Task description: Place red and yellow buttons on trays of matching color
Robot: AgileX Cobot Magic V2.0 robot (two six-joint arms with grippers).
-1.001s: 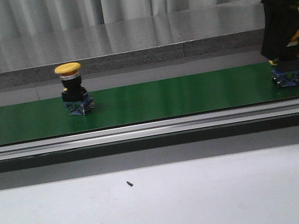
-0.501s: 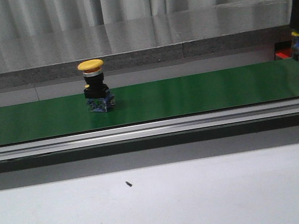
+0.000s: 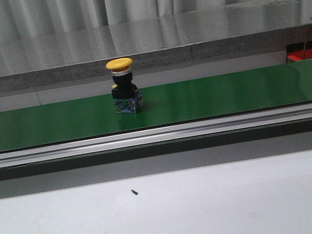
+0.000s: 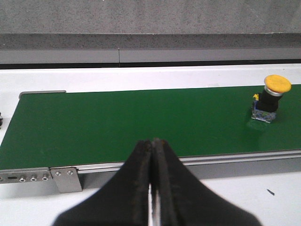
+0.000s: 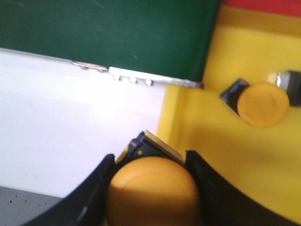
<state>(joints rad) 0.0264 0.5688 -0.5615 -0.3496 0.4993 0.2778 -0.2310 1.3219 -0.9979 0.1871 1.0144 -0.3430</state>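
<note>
We clamp a yellow button [image 5: 153, 193] in the right gripper [image 5: 150, 181] | yellow tray [image 5: 211, 160] lies just beside and below it | left gripper [image 4: 151, 155] closed, empty.

Pale pleated curtains [image 3: 125, 0] hang behind a grey, seemingly stone ledge [image 3: 131, 37].

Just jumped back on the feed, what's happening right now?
The right gripper is shut on a yellow button and hangs at the edge of the yellow tray, where two buttons already lie. Another yellow button stands upright on the green conveyor belt. The left gripper is shut and empty, on the near side of the belt.
</note>
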